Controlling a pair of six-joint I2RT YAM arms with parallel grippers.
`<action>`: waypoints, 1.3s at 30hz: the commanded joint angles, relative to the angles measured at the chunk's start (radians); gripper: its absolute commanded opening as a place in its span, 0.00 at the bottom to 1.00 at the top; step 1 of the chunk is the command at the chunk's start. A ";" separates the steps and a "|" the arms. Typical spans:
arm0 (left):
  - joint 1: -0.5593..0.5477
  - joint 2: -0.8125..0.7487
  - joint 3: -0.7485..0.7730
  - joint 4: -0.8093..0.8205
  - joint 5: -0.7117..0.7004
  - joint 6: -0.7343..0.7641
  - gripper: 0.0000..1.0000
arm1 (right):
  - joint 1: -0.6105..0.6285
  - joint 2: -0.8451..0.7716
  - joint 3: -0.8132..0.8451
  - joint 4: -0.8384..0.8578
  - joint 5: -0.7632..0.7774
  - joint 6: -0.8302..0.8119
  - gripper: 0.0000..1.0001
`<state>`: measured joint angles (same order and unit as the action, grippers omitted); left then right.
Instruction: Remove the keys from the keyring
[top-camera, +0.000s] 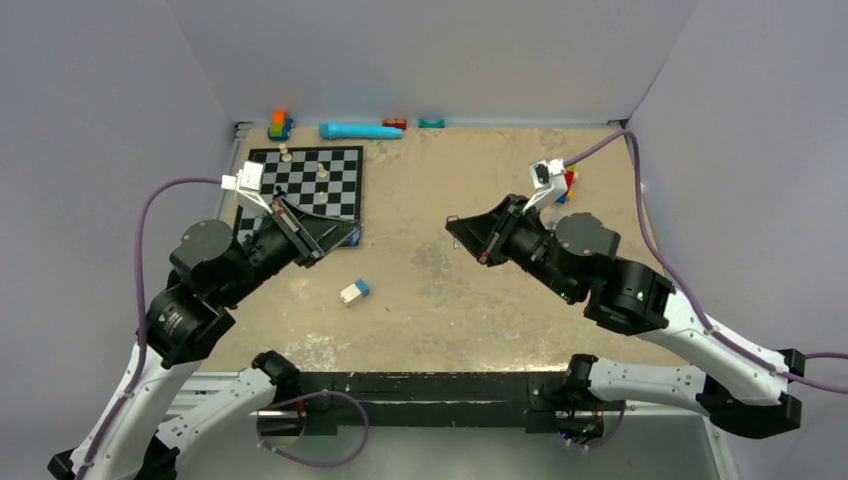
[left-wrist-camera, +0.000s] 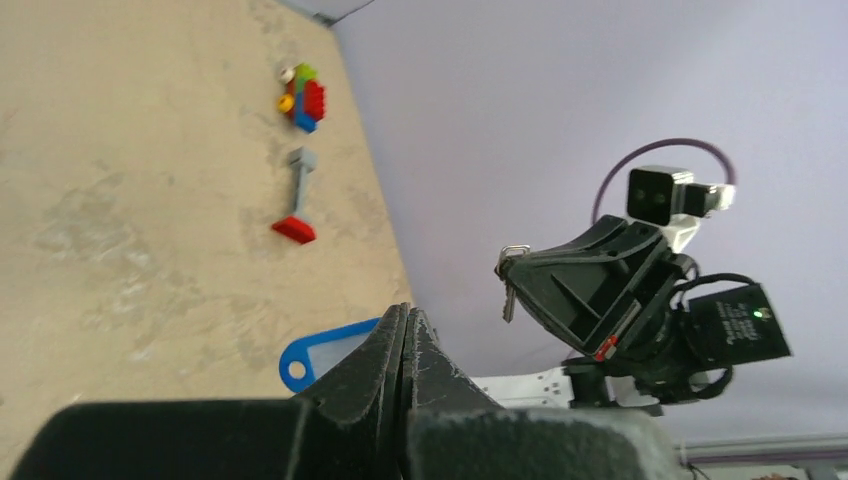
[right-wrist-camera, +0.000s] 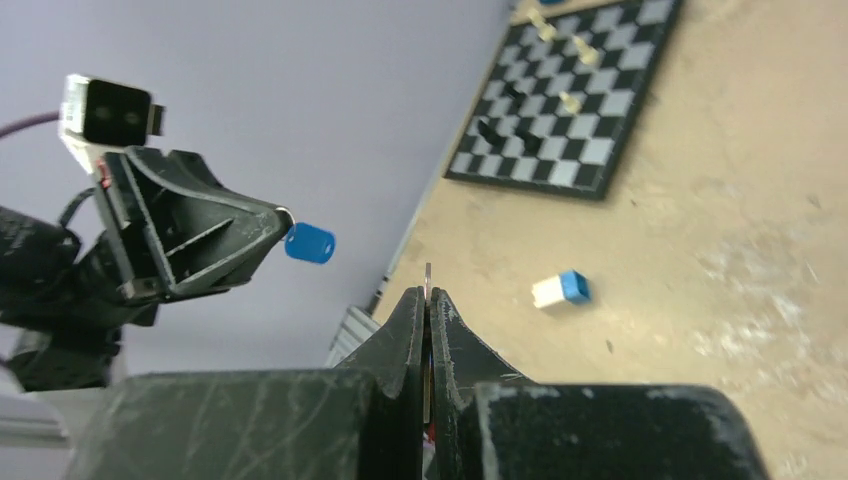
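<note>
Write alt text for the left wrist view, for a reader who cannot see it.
Shut left fingers in the foreground pinch a blue key tag; opposite, the right arm's fingers hold a keyring with a silver key dangling, beside a tan table.

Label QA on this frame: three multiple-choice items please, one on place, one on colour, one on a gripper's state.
1. The key tag in the left gripper is: A red; B blue; C green.
2. The right gripper is: A wide open; B shut on nothing; C shut on the keyring.
3. The white-and-blue block lies: A in the left gripper; B on the table; C in the right gripper.
1 B: the right wrist view shows it blue.
2 C: the keyring and a silver key hang at its closed tip.
3 B: it lies free on the table.
</note>
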<state>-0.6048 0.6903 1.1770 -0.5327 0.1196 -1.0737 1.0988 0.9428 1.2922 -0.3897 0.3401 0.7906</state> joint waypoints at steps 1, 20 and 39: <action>-0.002 0.062 -0.104 -0.138 0.000 0.053 0.00 | 0.001 -0.002 -0.082 -0.056 0.092 0.156 0.00; -0.002 0.272 -0.614 0.508 0.271 0.126 0.00 | -0.215 0.024 -0.538 0.246 -0.358 0.250 0.00; -0.050 0.584 -0.798 0.846 0.238 0.058 0.00 | -0.215 -0.071 -0.686 0.275 -0.389 0.272 0.00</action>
<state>-0.6472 1.2362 0.3794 0.2222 0.3660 -1.0130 0.8845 0.8948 0.6235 -0.1604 -0.0387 1.0477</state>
